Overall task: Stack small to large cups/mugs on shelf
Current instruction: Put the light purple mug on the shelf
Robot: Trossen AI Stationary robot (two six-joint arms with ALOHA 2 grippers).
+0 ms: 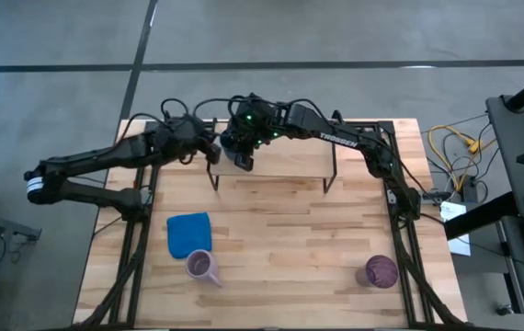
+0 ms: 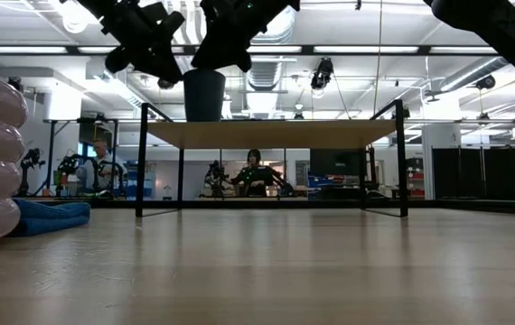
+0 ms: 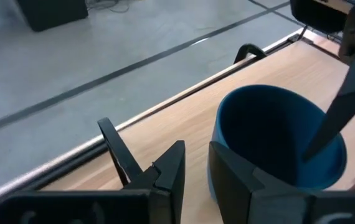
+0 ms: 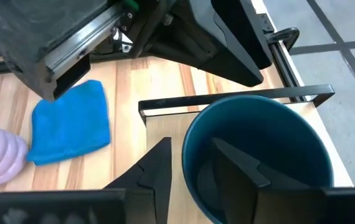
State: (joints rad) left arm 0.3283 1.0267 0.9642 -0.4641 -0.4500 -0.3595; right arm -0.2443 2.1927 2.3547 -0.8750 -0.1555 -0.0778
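Both arms are at the shelf's [image 1: 280,165] left end. The small dark blue cup [image 2: 204,95] stands upright on the shelf top there, base on the board in the low view. Right gripper [image 4: 190,168] is letting go of the cup's rim: one finger inside, one outside the wall, opening. Left gripper [image 3: 196,171] is just beside the cup on the other side, with one finger [image 3: 233,177] close against the outer wall and the other clear of it; fingers apart, nothing between them. In the high view the two grippers meet over the shelf's left rear corner and hide the cup. Lavender ribbed mug [image 1: 202,267] sits on the tabletop [image 1: 280,239] near the front left, just in front of the blue cloth [image 1: 188,233]. Purple tumbler [image 1: 381,271] is on the tabletop at the front right, well apart from the mug. People are visible in the room behind the table in the low view.
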